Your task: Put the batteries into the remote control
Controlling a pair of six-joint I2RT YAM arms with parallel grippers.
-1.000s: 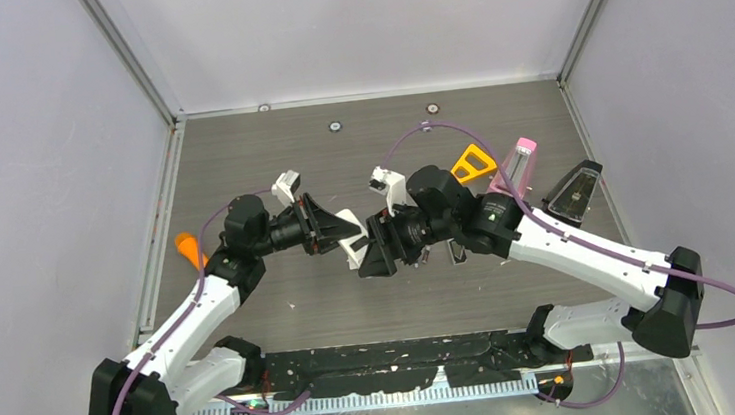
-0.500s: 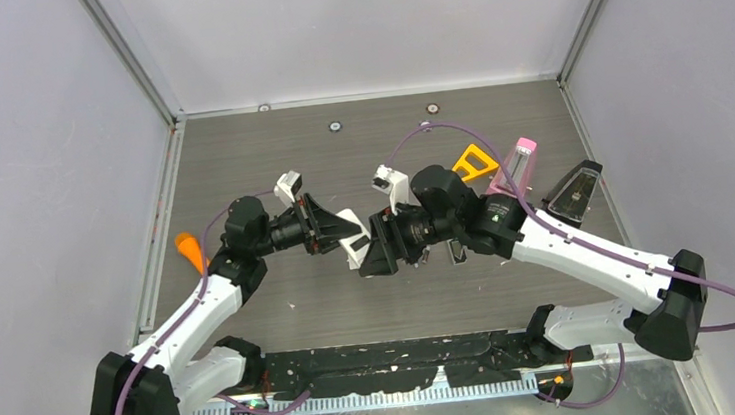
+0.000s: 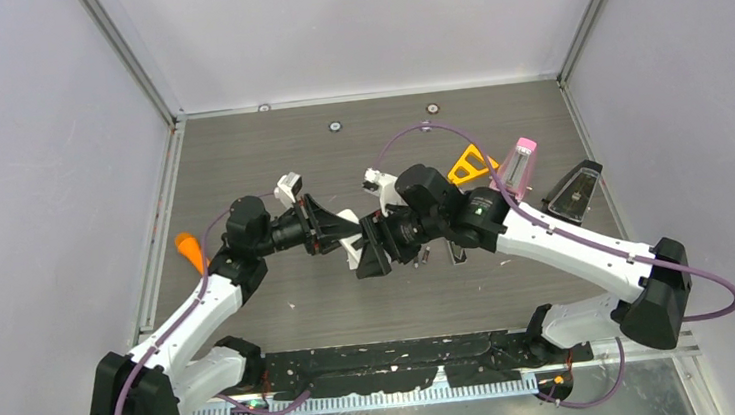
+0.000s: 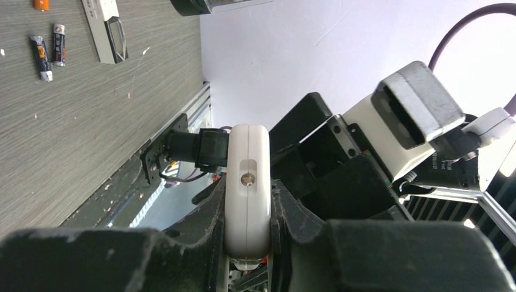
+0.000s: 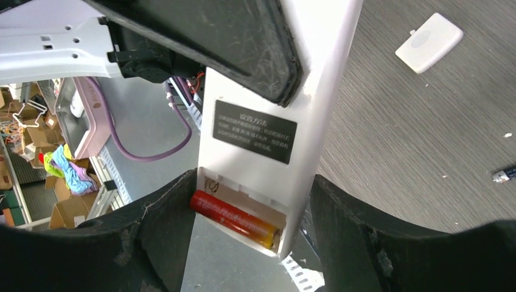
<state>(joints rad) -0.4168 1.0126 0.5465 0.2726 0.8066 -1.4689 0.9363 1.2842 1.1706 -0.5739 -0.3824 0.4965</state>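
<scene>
We clamped the white remote control (image 4: 247,182) in the left gripper (image 3: 346,237); the right gripper (image 5: 252,182) straddled it, jaws wide, grip unclear.

My right arm (image 3: 568,245) has moved to the left since a second ago. Its elbow at the near right corner, which stood further out, has now come inward. The wrist has gone a little left and away from me, so the right claw (image 3: 369,250) is now closer in on the white remote control (image 3: 350,237). The purple cable (image 3: 417,129) over this wrist has followed: its loop now reaches further left than before. Most of this shift came in the last half second.
</scene>
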